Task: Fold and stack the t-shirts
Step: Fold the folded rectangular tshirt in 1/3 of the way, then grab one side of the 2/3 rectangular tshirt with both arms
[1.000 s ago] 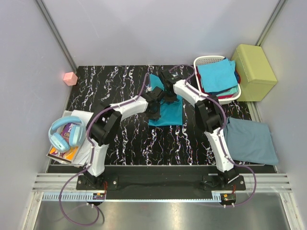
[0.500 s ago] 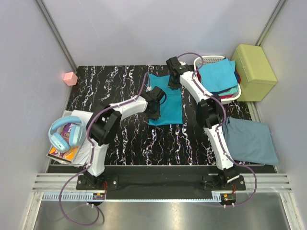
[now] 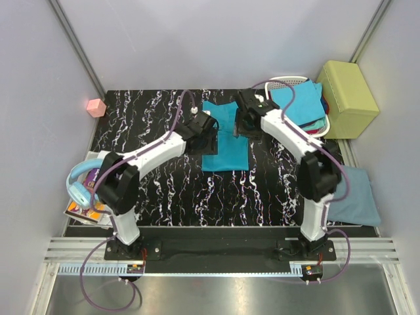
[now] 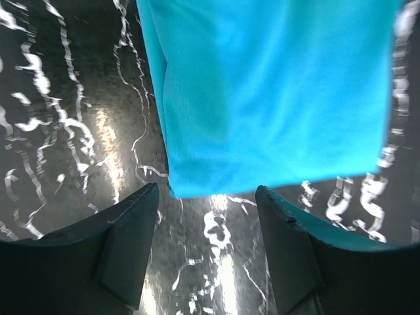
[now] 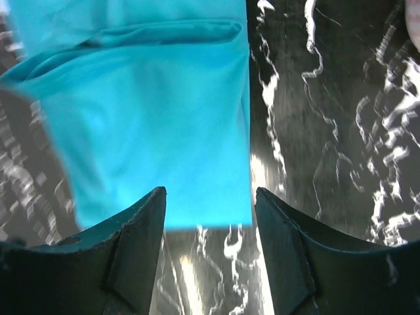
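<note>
Top view bright and evenly lit from above, sharp, soft shadows thrown under the arms, sheen on the near metal strip, wrist views smeared by motion blur, white glare streaked across the table, shirt overbright, fingers dark, unfocused.

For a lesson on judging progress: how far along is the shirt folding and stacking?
Done: a grey-blue shirt lies folded at the right, and a teal shirt lies part folded in the middle. In hand: nothing; the left gripper and right gripper are open beside the teal one. Left: finishing its fold, stacking it and folding the shirts in the basket.
</note>
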`<action>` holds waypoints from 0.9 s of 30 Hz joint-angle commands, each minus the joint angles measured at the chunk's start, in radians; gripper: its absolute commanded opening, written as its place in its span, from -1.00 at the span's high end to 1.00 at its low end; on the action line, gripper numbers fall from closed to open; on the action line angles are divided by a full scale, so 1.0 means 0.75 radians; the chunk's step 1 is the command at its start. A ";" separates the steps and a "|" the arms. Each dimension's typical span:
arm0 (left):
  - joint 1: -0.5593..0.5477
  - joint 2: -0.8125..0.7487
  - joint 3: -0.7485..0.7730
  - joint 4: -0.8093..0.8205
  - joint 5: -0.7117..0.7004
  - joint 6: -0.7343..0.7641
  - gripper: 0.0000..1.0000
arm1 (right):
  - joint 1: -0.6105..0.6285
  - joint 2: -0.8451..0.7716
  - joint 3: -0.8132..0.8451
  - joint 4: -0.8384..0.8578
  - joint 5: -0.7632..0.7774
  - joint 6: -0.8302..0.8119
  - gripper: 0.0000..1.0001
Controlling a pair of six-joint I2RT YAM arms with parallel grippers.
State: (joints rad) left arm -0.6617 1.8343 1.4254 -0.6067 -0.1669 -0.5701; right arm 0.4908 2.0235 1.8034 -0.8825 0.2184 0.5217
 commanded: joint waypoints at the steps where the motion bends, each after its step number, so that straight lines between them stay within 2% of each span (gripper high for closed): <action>1: -0.030 -0.118 -0.090 0.036 -0.023 -0.019 -0.32 | 0.010 -0.264 -0.269 0.107 0.007 0.047 -0.29; 4: -0.063 -0.126 -0.176 0.068 0.006 -0.046 -0.29 | 0.014 -0.350 -0.465 0.146 -0.011 0.057 -0.25; 6: -0.083 -0.114 -0.235 0.083 0.034 -0.066 -0.21 | 0.023 -0.383 -0.594 0.185 -0.023 0.063 -0.19; 12: -0.153 -0.084 -0.324 0.140 0.036 -0.103 -0.17 | 0.027 -0.369 -0.795 0.289 -0.058 0.094 -0.14; 19: -0.157 -0.122 -0.326 0.132 -0.021 -0.113 -0.21 | 0.031 -0.307 -0.772 0.316 -0.074 0.090 -0.12; 27: -0.157 -0.229 -0.305 0.095 -0.086 -0.107 -0.24 | 0.062 -0.377 -0.682 0.262 -0.068 0.102 -0.12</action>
State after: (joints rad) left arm -0.7811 1.7401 1.1751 -0.5488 -0.1761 -0.6479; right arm 0.5217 1.7905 1.2205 -0.6861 0.1646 0.5838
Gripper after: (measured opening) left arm 0.614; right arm 0.562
